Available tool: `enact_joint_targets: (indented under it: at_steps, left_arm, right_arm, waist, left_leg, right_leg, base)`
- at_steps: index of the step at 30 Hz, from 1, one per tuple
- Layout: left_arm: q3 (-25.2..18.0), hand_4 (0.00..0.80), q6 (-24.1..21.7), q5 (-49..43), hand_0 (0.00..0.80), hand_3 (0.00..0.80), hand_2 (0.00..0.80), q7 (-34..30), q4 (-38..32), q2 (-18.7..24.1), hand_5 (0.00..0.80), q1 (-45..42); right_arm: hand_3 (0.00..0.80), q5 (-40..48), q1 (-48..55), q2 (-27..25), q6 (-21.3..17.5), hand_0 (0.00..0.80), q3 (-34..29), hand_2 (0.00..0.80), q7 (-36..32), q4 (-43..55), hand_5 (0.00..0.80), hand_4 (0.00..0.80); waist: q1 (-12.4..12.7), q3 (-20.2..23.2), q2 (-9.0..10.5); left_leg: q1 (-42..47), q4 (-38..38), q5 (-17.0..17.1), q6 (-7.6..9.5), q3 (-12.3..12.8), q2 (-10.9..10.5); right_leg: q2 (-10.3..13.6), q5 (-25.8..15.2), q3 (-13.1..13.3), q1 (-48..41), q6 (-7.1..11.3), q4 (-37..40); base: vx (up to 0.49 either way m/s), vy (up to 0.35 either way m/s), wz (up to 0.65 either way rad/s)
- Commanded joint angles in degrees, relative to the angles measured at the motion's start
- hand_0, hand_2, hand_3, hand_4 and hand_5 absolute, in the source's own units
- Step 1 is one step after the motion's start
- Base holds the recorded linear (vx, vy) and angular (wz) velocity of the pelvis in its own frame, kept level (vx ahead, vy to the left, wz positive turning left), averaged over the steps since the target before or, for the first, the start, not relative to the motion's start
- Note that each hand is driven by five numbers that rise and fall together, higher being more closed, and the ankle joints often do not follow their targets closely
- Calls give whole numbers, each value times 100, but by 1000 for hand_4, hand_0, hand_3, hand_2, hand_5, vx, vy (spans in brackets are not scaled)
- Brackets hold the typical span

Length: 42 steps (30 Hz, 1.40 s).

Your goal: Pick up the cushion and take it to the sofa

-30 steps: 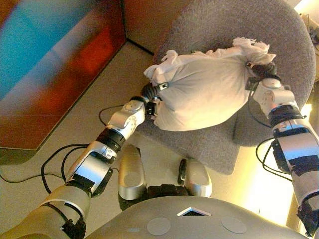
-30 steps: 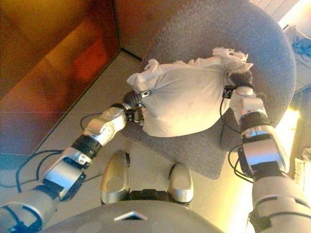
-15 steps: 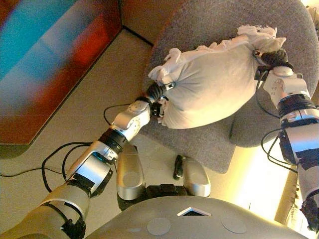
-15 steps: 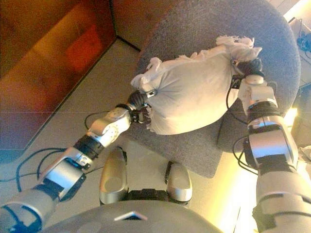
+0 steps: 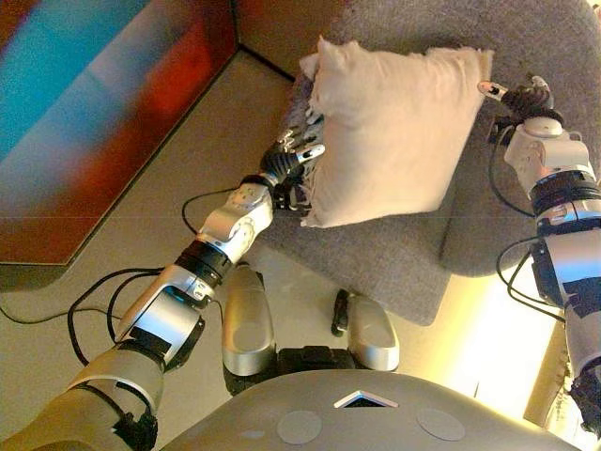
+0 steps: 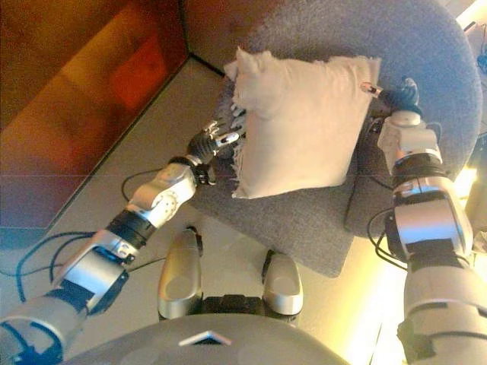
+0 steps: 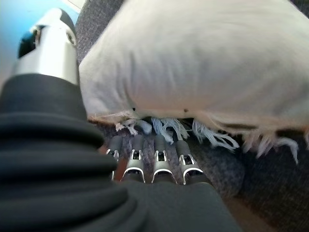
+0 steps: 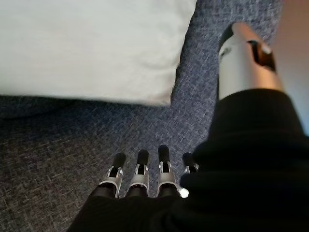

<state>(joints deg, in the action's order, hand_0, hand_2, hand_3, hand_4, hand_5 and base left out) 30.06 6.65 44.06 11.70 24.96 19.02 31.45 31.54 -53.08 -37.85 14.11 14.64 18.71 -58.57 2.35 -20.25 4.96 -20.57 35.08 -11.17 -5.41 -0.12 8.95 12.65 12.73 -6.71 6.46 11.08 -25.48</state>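
A cream cushion with a fringed edge lies flat on the grey sofa seat. My left hand is open at its left edge, fingers straight just under the fringe, as the left wrist view shows. My right hand is open beside the cushion's right corner, clear of it; its fingers hover straight over the grey fabric. The cushion also shows in the right wrist view. Neither hand holds it.
The sofa's rounded grey back rises behind the cushion. A reddish-brown cabinet or wall panel stands to the left, with tan floor between it and the sofa. A bright strip of light lies on the floor at right.
Both hands have let go of the cushion. It was bunched and held up between them; now it lies spread flat on the seat, and the hands have opened and drawn back to its sides.
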Motion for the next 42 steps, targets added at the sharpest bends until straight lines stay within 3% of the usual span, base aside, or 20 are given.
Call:
enact_joint_targets:
  at_steps: [1,7,12,17,24,27,29,32,36,40,42]
  left_arm:
    - [-151,0,-652,326,0,0,0,-34,-794,-57,0,-400]
    - [-378,0,-887,131,0,0,0,-69,-1111,99,0,-818]
    - [-647,0,-810,241,0,0,0,-285,-1211,389,0,-1224]
    - [-1025,0,-702,411,0,0,0,-815,-1220,557,0,-1725]
    - [-1722,0,-695,321,0,0,0,-1951,-1484,690,0,-2671]
    - [-2038,0,-849,252,0,0,0,-2237,-1623,639,0,-2987]
    - [-2165,0,-918,350,0,0,0,-2351,-1695,573,0,-3097]
    - [-2308,0,-976,236,0,0,0,-2498,-1788,439,0,-3242]
    - [-2385,0,-1323,-414,0,0,0,-2346,-1624,308,0,-3511]
    - [-2499,0,-1467,-313,0,0,0,-2775,-1493,254,0,-3873]
    - [-2462,0,-1502,-167,0,0,0,-2882,-1547,248,0,-3932]
  right_arm:
    - [0,503,77,-778,-803,0,-489,0,1272,518,0,0]
    - [0,52,334,-881,-792,0,-838,0,1318,607,0,0]
    - [0,192,607,-1205,-789,0,-834,0,572,690,0,0]
    - [0,464,1346,-1120,-917,0,-1034,0,-91,1165,0,0]
    - [0,1266,3206,-26,-1444,0,-1734,0,-357,2847,0,0]
    - [0,1248,3916,538,-1742,0,-1876,0,-898,3332,0,0]
    - [0,1092,4143,843,-1804,0,-1779,0,-1290,3434,0,0]
    - [0,753,4540,1201,-1941,0,-1555,0,-1620,3579,0,0]
    - [0,1382,4983,1731,-1966,0,-1366,0,-2410,3853,0,0]
    - [0,1467,5493,2222,-2166,0,-1127,0,-2912,4213,0,0]
    - [0,1908,5569,2267,-2001,0,-1019,0,-3076,4232,0,0]
  waist:
    - [70,453,-316]
    - [144,526,-345]
    - [167,617,-321]
    - [137,831,-316]
    - [-15,1136,-285]
    - [-53,1246,-306]
    - [-58,1317,-320]
    - [-139,1408,-297]
    - [-282,1467,-243]
    - [-440,1459,-214]
    - [-491,1446,-221]
  left_leg:
    - [512,-891,841,-868,-387,947]
    - [523,-795,720,-829,-382,909]
    - [546,-828,711,-809,-317,868]
    - [797,-1212,804,-726,-116,765]
    - [1418,-2123,950,-506,343,486]
    - [1696,-2414,948,-439,658,401]
    - [1868,-2614,950,-390,867,338]
    - [2001,-2866,979,-309,1038,194]
    - [2143,-3064,979,-238,1273,58]
    - [2165,-3081,870,-114,1431,-84]
    - [2137,-3060,850,-85,1472,-119]
  right_leg:
    - [182,-687,272,412,137,-18]
    - [242,-715,259,318,156,69]
    - [267,-802,282,209,190,328]
    - [353,-956,266,-25,302,813]
    - [348,-1316,143,-383,392,1692]
    - [338,-1498,-130,-416,392,1927]
    - [360,-1632,-295,-417,392,2046]
    - [391,-1812,-331,-406,392,2236]
    - [391,-2058,-402,-324,392,2445]
    - [339,-2148,-311,-112,392,2498]
    - [324,-2167,-271,-58,392,2524]
  base:
    - [12,38,3]
    - [18,30,0]
    - [-32,47,1]
    - [-36,105,-2]
    - [-64,99,-6]
    - [-84,125,-16]
    - [-77,95,-34]
    - [-62,60,-38]
    - [-79,24,-24]
    - [-79,14,-28]
    - [-97,49,-18]
